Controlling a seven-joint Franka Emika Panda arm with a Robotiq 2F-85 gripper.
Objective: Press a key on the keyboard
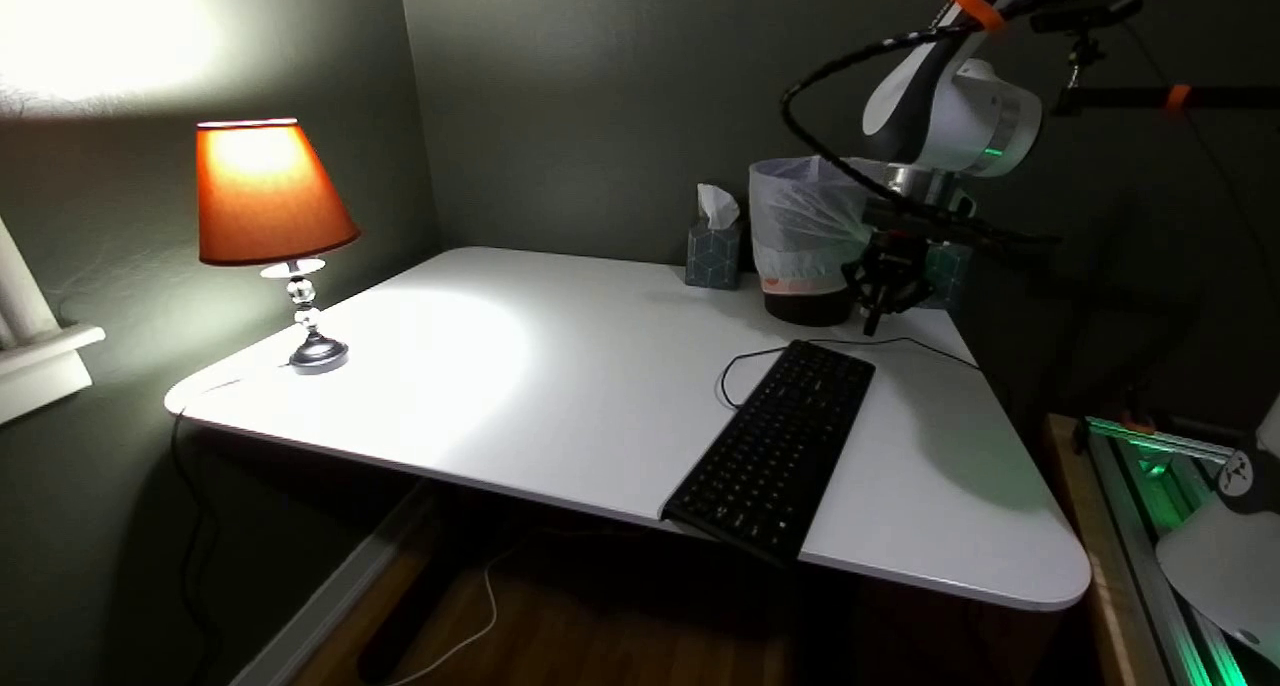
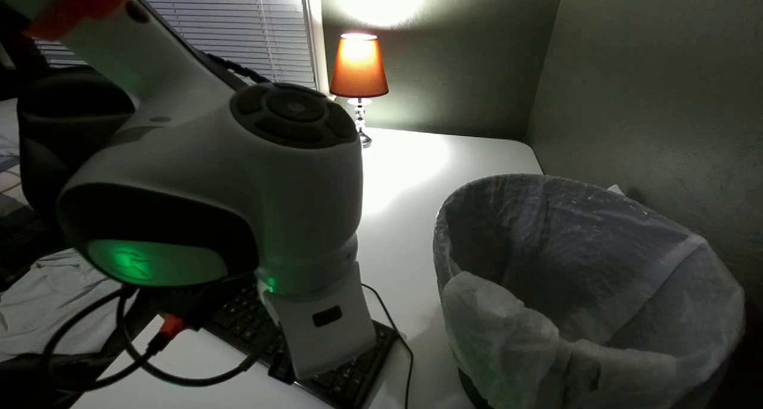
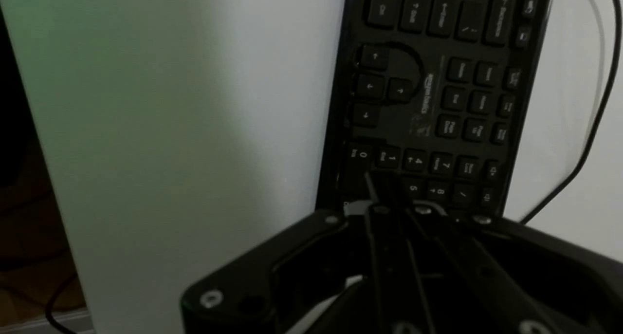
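Black keyboard (image 1: pixel 775 446) on the white table (image 1: pixel 600 386), one end past its edge. Wrist view: clenched end effector (image 3: pixel 383 179) hides part of number pad (image 3: pixel 415 160); clearance beneath hard to judge.

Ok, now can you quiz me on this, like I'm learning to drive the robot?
1. True or false: the lamp is lit.
2. Pick one: the lined bin stands A) upright, B) upside down, C) on its side.
3. In the wrist view, which block of keys on the keyboard do the fingers point towards?

Key: 1. True. 2. A. 3. The number pad.
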